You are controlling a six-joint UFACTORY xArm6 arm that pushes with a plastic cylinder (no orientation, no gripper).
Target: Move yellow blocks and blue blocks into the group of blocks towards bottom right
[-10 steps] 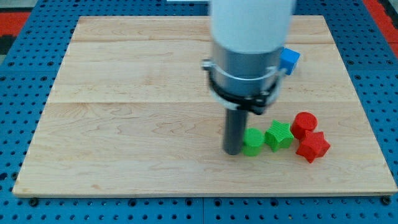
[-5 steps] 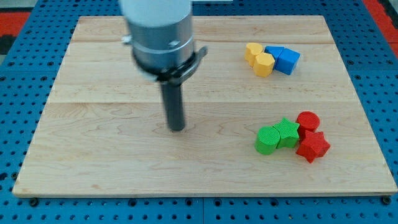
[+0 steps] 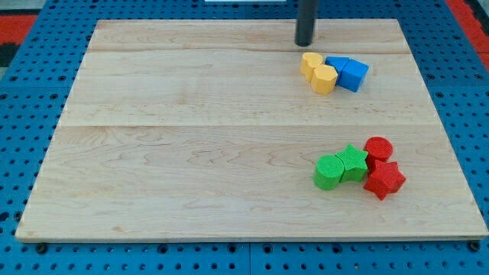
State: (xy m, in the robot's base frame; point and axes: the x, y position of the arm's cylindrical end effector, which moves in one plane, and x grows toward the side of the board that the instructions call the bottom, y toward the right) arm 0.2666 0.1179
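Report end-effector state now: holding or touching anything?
No gripper, just a rod: my tip holds nothing, touches no block, and sits just above the yellow blocks toward the view's top.

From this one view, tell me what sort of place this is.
Probably a robotics lab bench: a wooden board lies on a blue pegboard surface, small coloured blocks like the red star sit on it, and my tip stands just above the yellow blocks.

My tip (image 3: pixel 305 43) stands near the board's (image 3: pixel 153 153) top edge, just above two yellow blocks (image 3: pixel 318 72) adjoining two blue blocks (image 3: pixel 347 72); green blocks (image 3: pixel 340 167) and red blocks (image 3: pixel 380 169) cluster toward the bottom-right corner
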